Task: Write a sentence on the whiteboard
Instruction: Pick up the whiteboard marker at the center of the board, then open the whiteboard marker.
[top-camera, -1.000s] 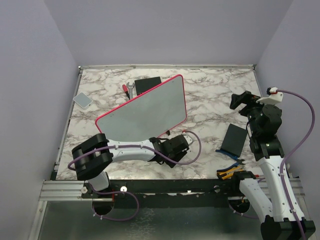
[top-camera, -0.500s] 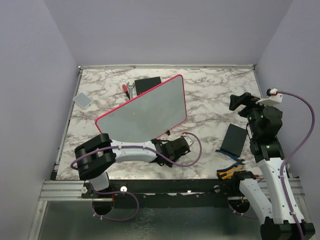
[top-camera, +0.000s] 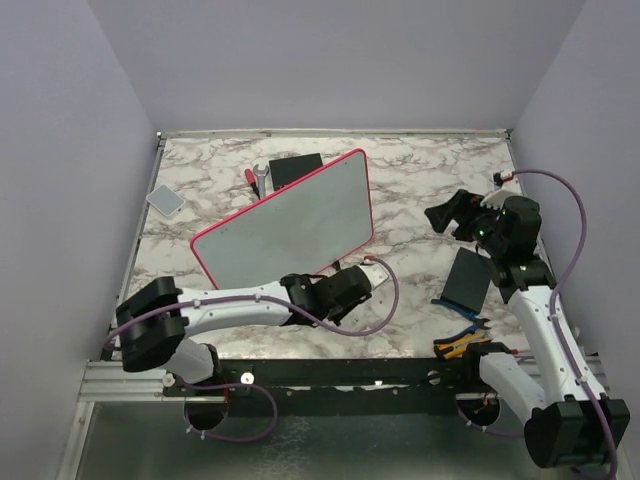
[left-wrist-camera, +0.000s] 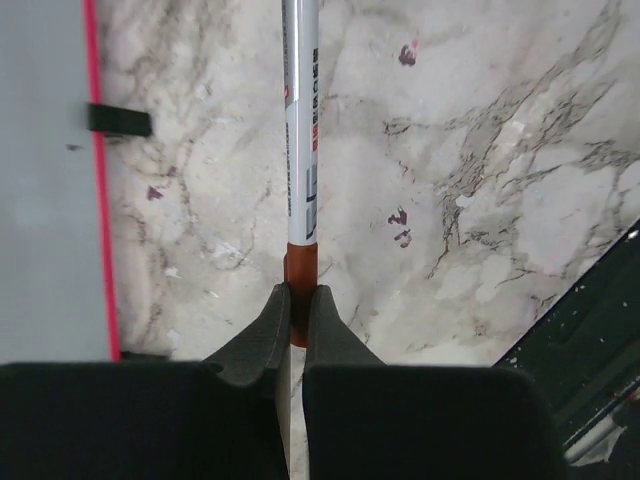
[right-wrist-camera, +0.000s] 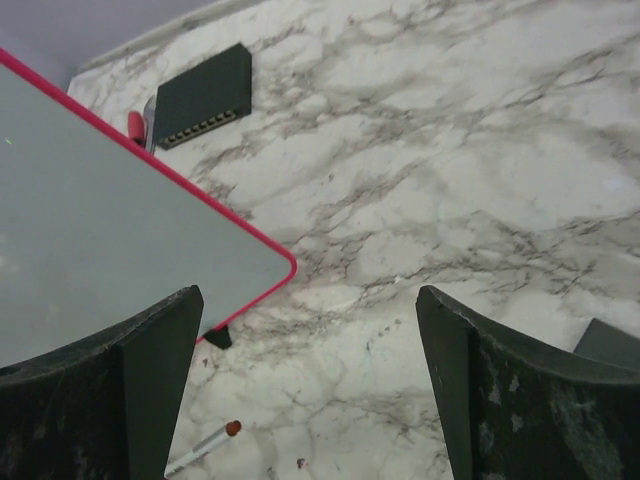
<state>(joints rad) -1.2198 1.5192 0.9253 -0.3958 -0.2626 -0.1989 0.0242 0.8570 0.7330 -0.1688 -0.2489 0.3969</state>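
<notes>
- Whiteboard (top-camera: 285, 225), pink-red framed, lies left of the marble table's (top-camera: 420, 180) middle. Its long edges slant from 8 o'clock to 2 o'clock in the top view, and its face shows as even pale grey in every view.
- Nearest the bases, at the table's 5 o'clock edge, lie hand tools (top-camera: 460, 346) with yellow and blue handles. They are partly covered by the right arm and too small to name.
- The left gripper (left-wrist-camera: 297, 298) sits just off the board's near edge. Its fingers are pressed tight on a marker (left-wrist-camera: 300, 130), pinching at the red-brown band.
- The marker's white barrel runs toward 12 o'clock and is cut off by the top of the wrist view; its print is unreadable. Whether it rests on the marble, I cannot tell.
- At 10 o'clock in that wrist view are the board's red rim and one black foot (left-wrist-camera: 118, 120).
- A dark pad (top-camera: 468, 278) lies at 3 o'clock from the left gripper, with one side against the right arm.
- The right gripper (top-camera: 443, 215) is at 3 o'clock from the board, jaws spread wide and holding nothing. In its wrist view both fingers are cut off at the bottom.
- Farthest, a black pad (top-camera: 295, 168) is partly hidden behind the board's far edge.
- A wrench and a red-handled tool lie beside that pad, and a small grey pad (top-camera: 165, 199) lies at 10 o'clock.
</notes>
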